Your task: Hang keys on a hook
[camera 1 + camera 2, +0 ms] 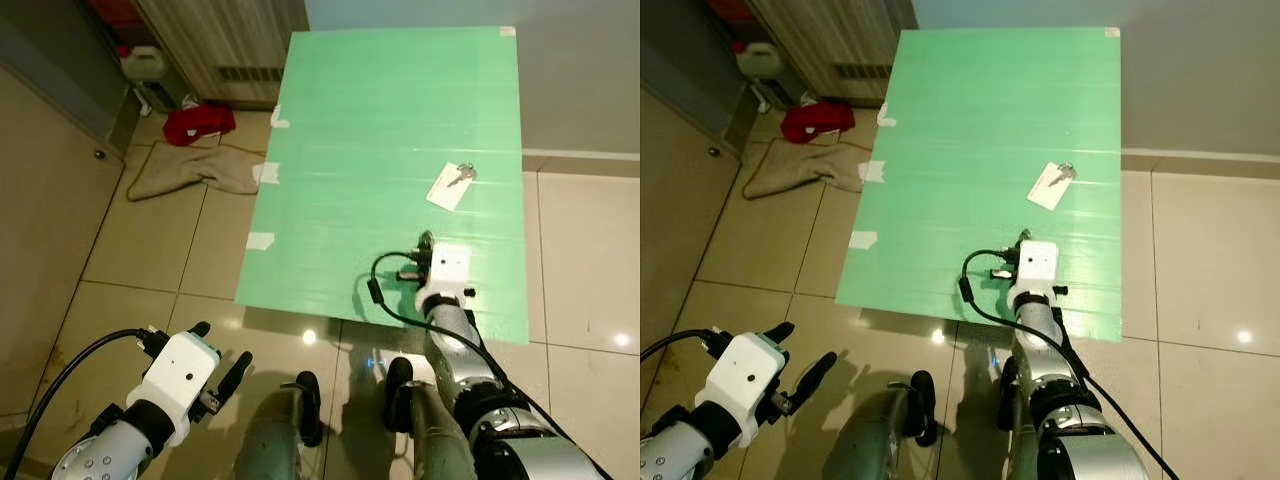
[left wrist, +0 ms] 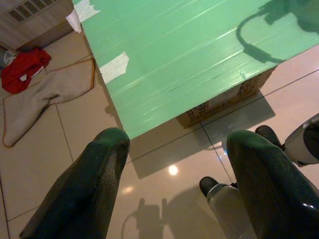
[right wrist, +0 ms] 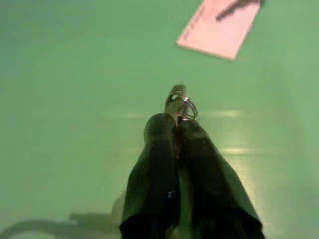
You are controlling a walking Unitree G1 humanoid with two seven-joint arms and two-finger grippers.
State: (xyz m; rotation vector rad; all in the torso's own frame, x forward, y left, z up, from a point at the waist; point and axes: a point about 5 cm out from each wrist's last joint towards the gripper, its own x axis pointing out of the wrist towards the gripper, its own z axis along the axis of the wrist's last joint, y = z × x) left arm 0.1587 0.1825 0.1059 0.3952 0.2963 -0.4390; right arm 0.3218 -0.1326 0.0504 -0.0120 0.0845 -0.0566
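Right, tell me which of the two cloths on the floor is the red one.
The red cloth is the small crumpled one farther from the robot, near the slatted panel. The other, a beige towel, lies spread out beside the green board.

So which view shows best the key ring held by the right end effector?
The right wrist view: the key ring sits close up, pinched at the right end effector tips. In both eye views it shows small, just past the wrist camera housing.
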